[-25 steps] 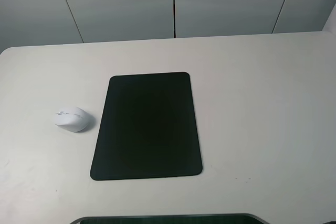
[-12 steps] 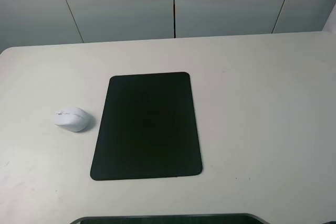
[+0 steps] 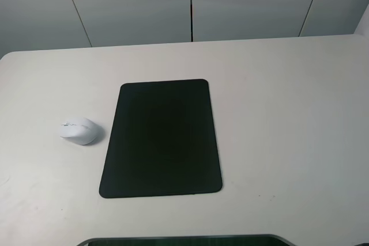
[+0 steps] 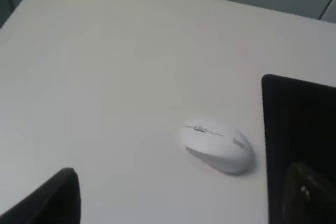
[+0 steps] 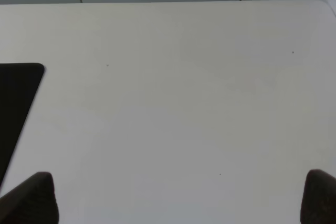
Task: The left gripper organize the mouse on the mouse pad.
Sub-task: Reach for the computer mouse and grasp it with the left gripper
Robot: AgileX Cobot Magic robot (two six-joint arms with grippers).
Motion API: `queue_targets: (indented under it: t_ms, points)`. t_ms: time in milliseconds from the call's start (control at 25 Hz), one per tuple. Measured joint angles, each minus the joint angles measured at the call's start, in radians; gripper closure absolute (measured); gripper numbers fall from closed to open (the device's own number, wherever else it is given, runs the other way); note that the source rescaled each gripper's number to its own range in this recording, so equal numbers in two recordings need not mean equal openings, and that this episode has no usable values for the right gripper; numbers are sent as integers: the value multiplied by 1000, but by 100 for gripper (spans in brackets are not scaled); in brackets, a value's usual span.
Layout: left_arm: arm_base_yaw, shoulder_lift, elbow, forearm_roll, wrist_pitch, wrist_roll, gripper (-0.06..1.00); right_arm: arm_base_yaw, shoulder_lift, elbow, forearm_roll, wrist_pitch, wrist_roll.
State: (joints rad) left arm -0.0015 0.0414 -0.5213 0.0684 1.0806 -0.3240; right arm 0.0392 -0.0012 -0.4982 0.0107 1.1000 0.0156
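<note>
The white mouse (image 3: 81, 131) rests on the pale table, just left of the black mouse pad (image 3: 161, 138) and apart from it. Neither arm shows in the exterior high view. In the left wrist view the mouse (image 4: 218, 145) lies ahead of my left gripper (image 4: 181, 205), whose black fingertips (image 4: 52, 200) stand far apart, open and empty; the mouse pad (image 4: 299, 124) edge is beside the mouse. My right gripper (image 5: 174, 199) is open too, with its fingertips (image 5: 31, 198) over bare table, and a corner of the mouse pad (image 5: 16, 93) shows off to one side.
The table (image 3: 288, 113) runs back to a grey panelled wall (image 3: 190, 4). A dark curved edge (image 3: 184, 240) pokes in at the front of the exterior high view.
</note>
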Motion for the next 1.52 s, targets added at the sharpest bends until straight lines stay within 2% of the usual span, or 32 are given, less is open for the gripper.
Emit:
queue_targets:
  t_ms: [80, 200, 600, 800, 920, 1160, 1520]
  points:
    - [0, 52, -11, 0, -4, -99, -6, 0, 0, 0, 0, 0, 0]
    - [0, 149, -53, 0, -21, -169, -6, 0, 0, 0, 0, 0, 0]
    - [0, 592, -270, 17, -31, -189, -6, 0, 0, 0, 0, 0, 0]
    - [0, 778, -314, -32, -25, -160, -6, 0, 0, 0, 0, 0, 0]
    - [0, 866, -330, -46, -25, -180, -6, 0, 0, 0, 0, 0, 0]
    - [0, 1013, -336, -53, -27, -262, -6, 0, 0, 0, 0, 0, 0]
    - [0, 1163, -329, -75, -93, -488, -6, 0, 0, 0, 0, 0, 0]
